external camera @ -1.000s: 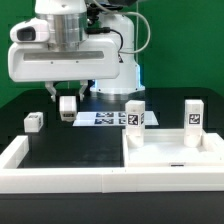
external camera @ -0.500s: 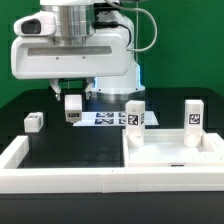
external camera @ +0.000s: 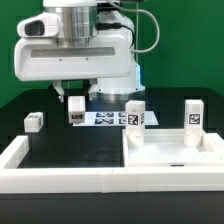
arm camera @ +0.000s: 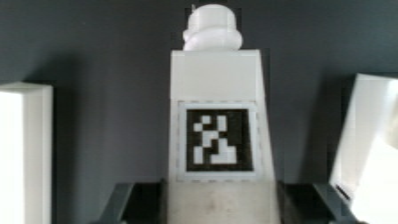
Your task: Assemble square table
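While it hangs above the black bench [external camera: 70, 150], the small white tagged plastic leg [external camera: 76, 107] sits pinched between the two dark fingers [arm camera: 139, 205]. The white square plastic slab [external camera: 165, 152] lies at the exterior view's right.

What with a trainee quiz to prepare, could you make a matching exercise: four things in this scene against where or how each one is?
Things:
1 claw
2 leftmost leg
3 square tabletop
4 marker board

States:
a two upright legs at its far corners
b shut on a tagged leg
c rests alone on the black surface
d flat, printed tags facing up

Pairs: 1-b, 2-c, 3-a, 4-d
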Controlling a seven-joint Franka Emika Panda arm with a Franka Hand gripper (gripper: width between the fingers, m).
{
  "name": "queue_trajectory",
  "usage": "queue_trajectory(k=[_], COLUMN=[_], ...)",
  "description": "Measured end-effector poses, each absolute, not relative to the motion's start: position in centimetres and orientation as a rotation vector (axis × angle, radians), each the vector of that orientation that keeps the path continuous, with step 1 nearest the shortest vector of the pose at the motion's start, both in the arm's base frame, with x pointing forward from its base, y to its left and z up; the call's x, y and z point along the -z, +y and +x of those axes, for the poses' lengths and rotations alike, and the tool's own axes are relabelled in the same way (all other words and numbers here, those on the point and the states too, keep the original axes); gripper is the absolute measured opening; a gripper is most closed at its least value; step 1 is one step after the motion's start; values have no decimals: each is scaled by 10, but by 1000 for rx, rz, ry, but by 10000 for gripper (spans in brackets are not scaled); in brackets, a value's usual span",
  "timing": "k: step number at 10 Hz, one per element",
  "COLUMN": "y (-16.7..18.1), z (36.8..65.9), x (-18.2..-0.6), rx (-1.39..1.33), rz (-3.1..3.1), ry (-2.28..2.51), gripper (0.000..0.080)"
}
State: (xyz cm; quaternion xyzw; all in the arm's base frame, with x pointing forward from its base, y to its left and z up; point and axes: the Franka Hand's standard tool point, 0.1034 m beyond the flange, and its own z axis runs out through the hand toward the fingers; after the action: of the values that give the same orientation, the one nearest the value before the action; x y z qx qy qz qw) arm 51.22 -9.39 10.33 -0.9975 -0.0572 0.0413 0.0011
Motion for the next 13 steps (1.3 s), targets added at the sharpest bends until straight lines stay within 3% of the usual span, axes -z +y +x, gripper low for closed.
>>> queue_trajectory(k=[4, 7, 9, 13], y=[-73, -83, -93, -51], z=[558, 564, 548, 581], x=[-139, -136, -122, -140], rx=[-51, 183, 337, 356], rz=[-3125, -3161, -3177, -3128], ry=[-205, -231, -188, -124], gripper=[291, 291, 291, 291])
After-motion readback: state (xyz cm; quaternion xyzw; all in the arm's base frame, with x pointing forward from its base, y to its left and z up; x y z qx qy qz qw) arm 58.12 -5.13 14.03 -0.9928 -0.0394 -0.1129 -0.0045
